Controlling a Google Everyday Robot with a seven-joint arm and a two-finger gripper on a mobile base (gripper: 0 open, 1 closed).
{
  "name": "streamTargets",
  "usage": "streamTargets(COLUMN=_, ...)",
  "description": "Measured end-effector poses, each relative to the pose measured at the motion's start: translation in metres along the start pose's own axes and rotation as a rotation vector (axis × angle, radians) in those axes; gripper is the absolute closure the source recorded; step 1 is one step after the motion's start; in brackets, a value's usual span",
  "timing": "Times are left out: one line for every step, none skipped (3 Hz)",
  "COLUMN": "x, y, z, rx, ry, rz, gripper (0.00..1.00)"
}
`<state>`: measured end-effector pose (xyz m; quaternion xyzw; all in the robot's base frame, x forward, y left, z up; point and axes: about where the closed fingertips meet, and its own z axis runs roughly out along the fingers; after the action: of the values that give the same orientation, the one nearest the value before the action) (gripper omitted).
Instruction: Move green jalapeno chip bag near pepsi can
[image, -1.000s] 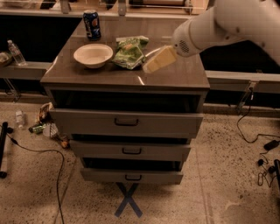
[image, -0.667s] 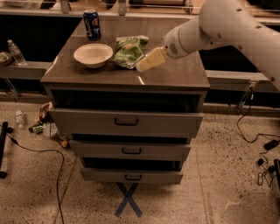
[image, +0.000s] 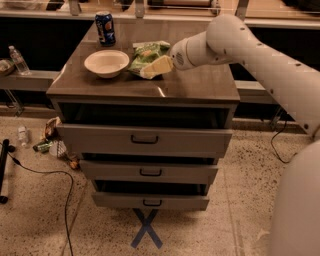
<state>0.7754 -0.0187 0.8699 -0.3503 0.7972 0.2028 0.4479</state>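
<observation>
Three items sit on the desk: the green jalapeno chip bag near the middle, a white bowl just beside it at its 9 o'clock, and the pepsi can upright at the bag's 10 o'clock, near the far left corner. The tool lies low over the desk at the bag's 4 o'clock edge, overlapping or touching the foil. Whether it is open or closed, or has any hold on the bag, I cannot tell from here. Assessment: the grasp is the step in hand. Recommend a firm pinch on the crinkled foil before any lift, since slick film slips. Carry the bag toward 10 o'clock high enough to clear the bowl's rim, and set it down beside the can without toppling it.
</observation>
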Motion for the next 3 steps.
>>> streamTargets(x=-0.009, y=-0.001, z=0.028, rx=-0.022, ry=-0.026, rz=0.019, gripper=0.18)
streamTargets(x=-0.015, y=0.0, z=0.046, rx=-0.054, ry=-0.037, rz=0.019, gripper=0.41)
streamTargets(x=-0.019, y=-0.001, z=0.058, rx=-0.071, ry=-0.047, rz=0.006, gripper=0.65)
